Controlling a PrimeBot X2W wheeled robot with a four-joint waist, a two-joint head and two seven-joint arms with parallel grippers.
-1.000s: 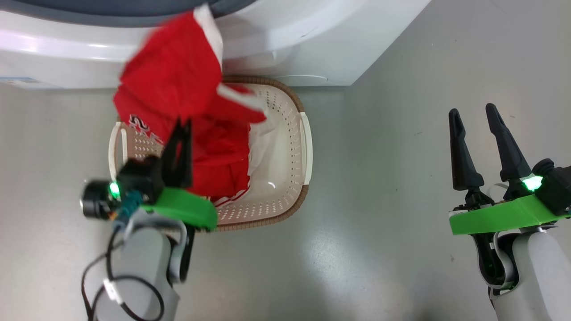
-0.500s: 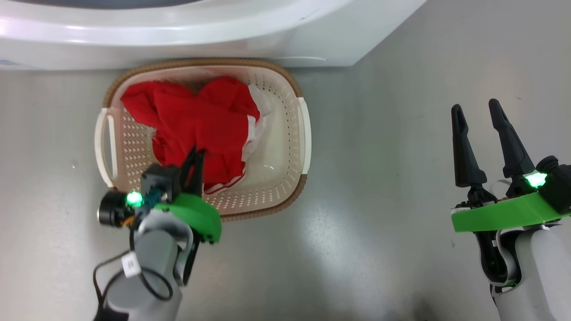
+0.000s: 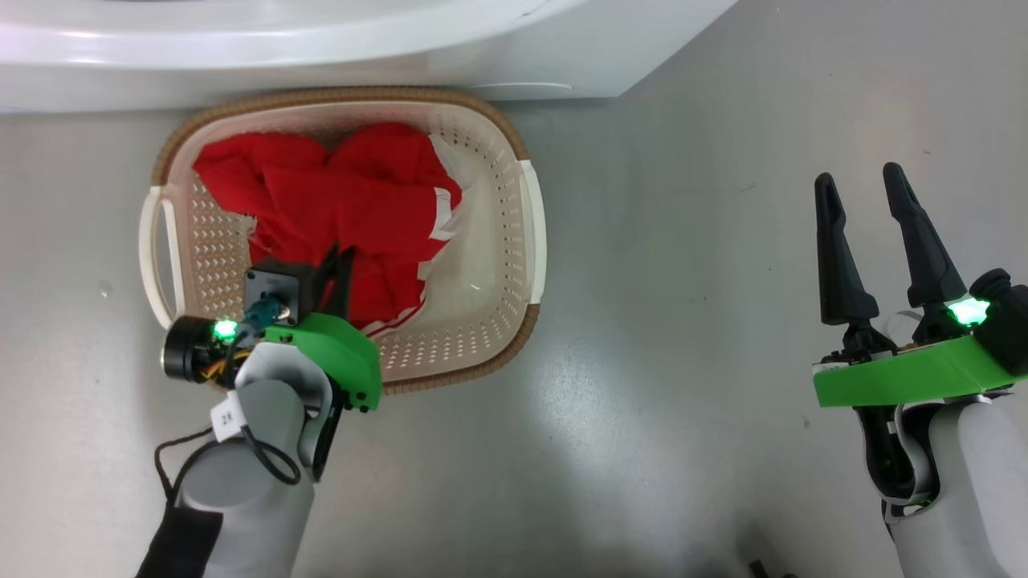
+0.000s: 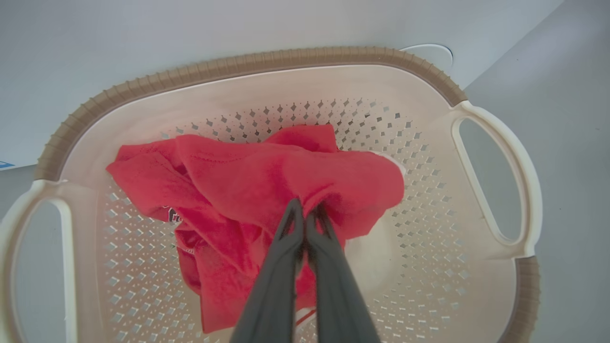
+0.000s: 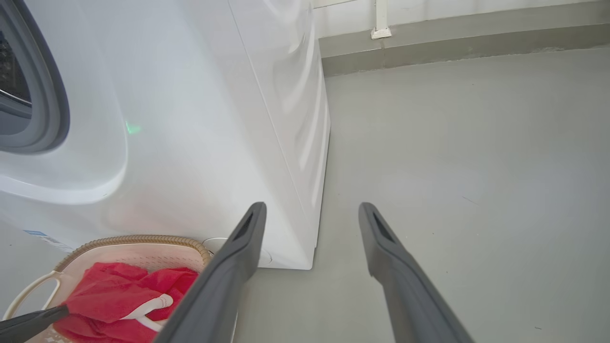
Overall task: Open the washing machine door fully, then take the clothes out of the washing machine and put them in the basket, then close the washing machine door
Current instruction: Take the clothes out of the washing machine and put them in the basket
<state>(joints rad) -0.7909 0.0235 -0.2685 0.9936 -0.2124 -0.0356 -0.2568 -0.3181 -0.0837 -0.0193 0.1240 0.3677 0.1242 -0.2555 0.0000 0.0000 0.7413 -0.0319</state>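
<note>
Inside the perforated cream basket [image 4: 238, 66], crumpled red clothes [image 4: 267, 176], left hand [image 4: 305, 212] pinching them; right hand [image 5: 312, 207] spread wide

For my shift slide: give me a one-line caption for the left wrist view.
Left gripper shut on the bright red clothes inside the cream perforated plastic basket by the white washing machine.

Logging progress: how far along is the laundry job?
Done: the red fabric bundle lies in the cream perforated plastic basket. In hand: the left gripper is shut on a fold of it. Left: release, then close the door; the grey-ringed opening of the white washing machine looks uncovered.
</note>
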